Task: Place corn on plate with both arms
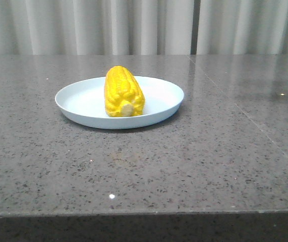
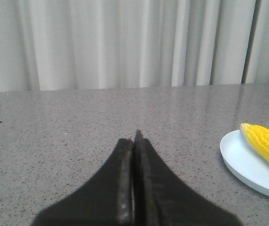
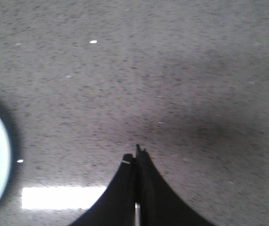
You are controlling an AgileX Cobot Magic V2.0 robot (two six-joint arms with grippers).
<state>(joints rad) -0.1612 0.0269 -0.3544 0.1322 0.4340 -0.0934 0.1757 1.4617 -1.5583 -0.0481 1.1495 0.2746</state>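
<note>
Both arms are off the plate: the left gripper (image 2: 134,141) and right gripper (image 3: 136,155) hover over bare speckled grey stone table (image 1: 194,166), fingers pressed together, holding nothing. The knobbly yellow corn (image 1: 123,92) lies on the smooth pale blue plate (image 1: 78,101), long axis running near-to-far, its pale stub nearest the camera.

Grey speckled stone table (image 1: 149,166), glossy, with a thin seam running diagonally across its right part and small bright glints of reflected light. Behind the table's far edge, pale pleated curtain (image 1: 83,25) hanging in folds.
</note>
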